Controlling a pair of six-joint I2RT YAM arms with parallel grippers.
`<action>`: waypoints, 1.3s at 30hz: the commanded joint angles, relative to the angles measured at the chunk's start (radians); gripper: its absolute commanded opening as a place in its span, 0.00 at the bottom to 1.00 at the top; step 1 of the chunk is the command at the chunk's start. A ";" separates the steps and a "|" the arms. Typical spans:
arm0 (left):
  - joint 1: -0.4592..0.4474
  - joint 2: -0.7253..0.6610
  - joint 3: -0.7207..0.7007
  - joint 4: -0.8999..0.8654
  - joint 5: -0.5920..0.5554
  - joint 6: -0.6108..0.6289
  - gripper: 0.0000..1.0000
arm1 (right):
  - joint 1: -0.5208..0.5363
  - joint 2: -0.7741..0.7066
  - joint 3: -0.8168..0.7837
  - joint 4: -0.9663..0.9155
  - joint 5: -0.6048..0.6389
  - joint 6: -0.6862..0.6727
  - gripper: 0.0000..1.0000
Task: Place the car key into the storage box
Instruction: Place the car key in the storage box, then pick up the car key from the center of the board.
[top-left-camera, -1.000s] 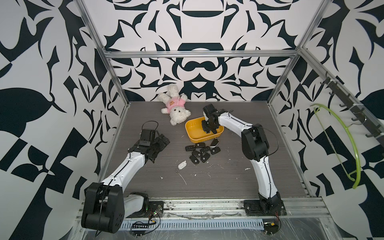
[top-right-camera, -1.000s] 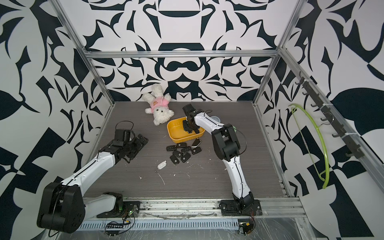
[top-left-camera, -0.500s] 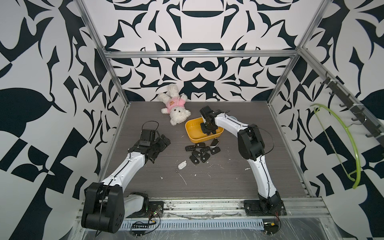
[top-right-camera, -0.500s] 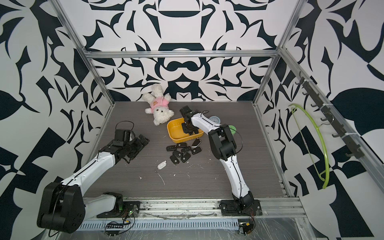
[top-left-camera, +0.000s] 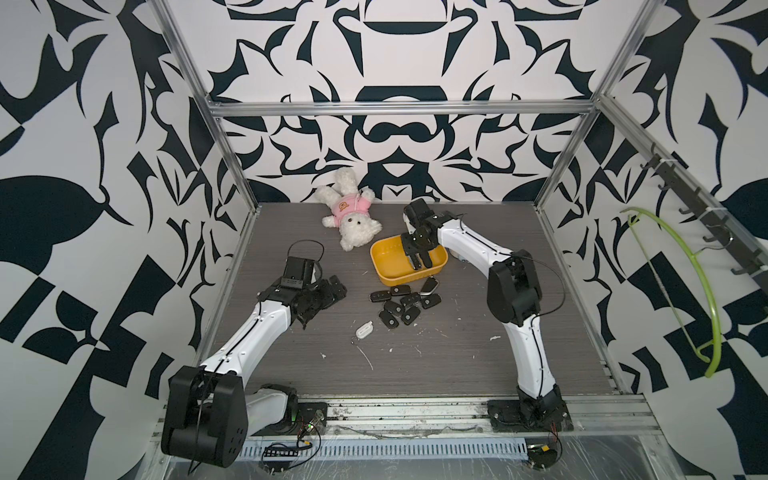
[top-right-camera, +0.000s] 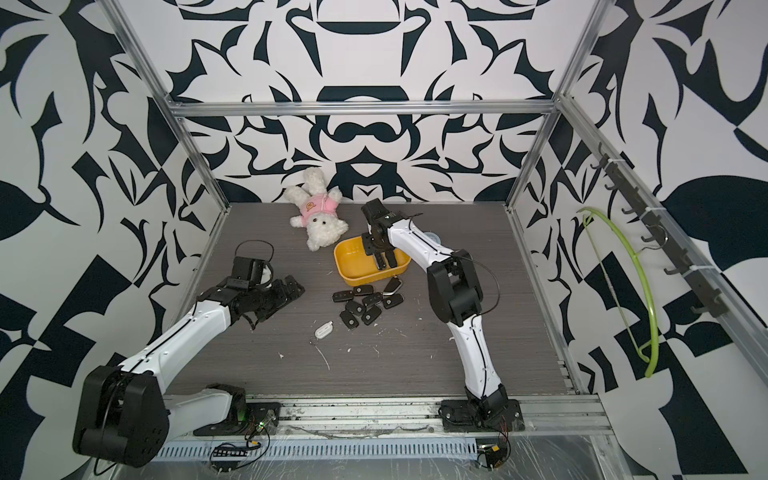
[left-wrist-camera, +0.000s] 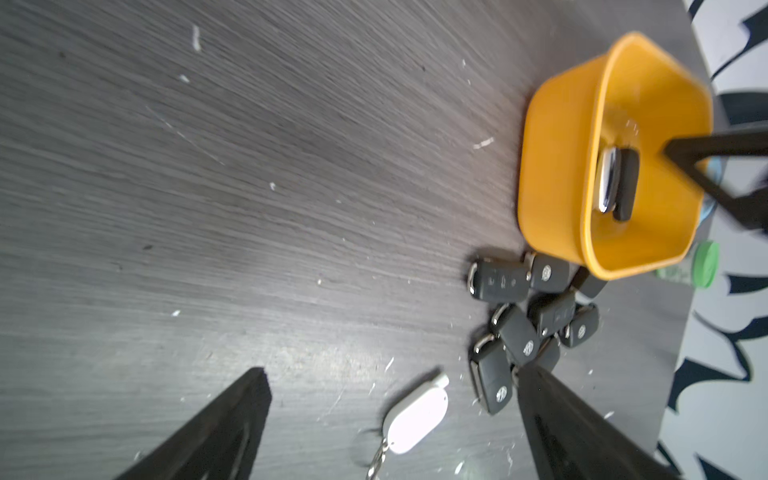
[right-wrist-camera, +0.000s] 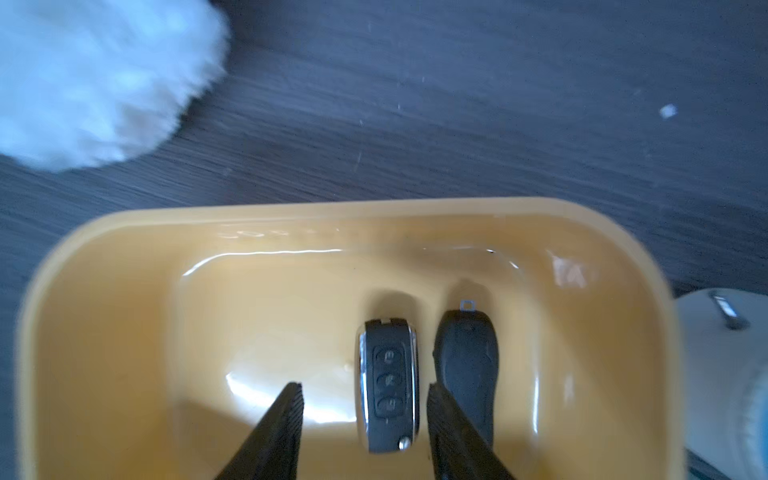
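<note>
In both top views we are reaching our right hand (top-left-camera: 422, 262) down into the storage box (top-left-camera: 388, 268), and the two fobs under it are partly visible from here. Our left hand (top-left-camera: 332, 291) is hovering spread wide and empty at about nine o'clock from the box, well apart from it. A pile of spare keys (top-left-camera: 401, 305) is lying on the surface (top-left-camera: 457, 365) at six o'clock of the box, with the nearest ones touching its wall. A white fob (top-left-camera: 365, 331) is sitting at seven o'clock of the pile, and a plush toy (top-left-camera: 351, 216) is lying at eleven o'clock of the box. In the left wrist view we are seeing the car key (left-wrist-camera: 617, 183) resting on the box floor, past our widely parted left fingers (left-wrist-camera: 232, 415). In the right wrist view our right hand is standing released: its fingers (right-wrist-camera: 286, 419) are parted on either side of the car key, which is lying flat between them, and a second dark fob (right-wrist-camera: 465, 361) is lying just beside it. We are judging the placement done for this key. What remains is lifting the hand straight out, minding that neighbouring fob and the near wall. A white round thing (right-wrist-camera: 723, 374) is standing just outside the box.
</note>
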 joint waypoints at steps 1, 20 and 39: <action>-0.056 -0.029 0.041 -0.104 -0.043 0.081 0.99 | 0.005 -0.191 -0.089 0.066 -0.020 0.037 0.52; -0.433 0.190 0.150 -0.174 -0.175 0.270 0.80 | 0.047 -0.908 -0.957 0.256 -0.080 0.400 1.00; -0.554 0.407 0.226 -0.181 -0.304 0.388 0.69 | 0.112 -0.946 -0.978 0.192 -0.025 0.463 1.00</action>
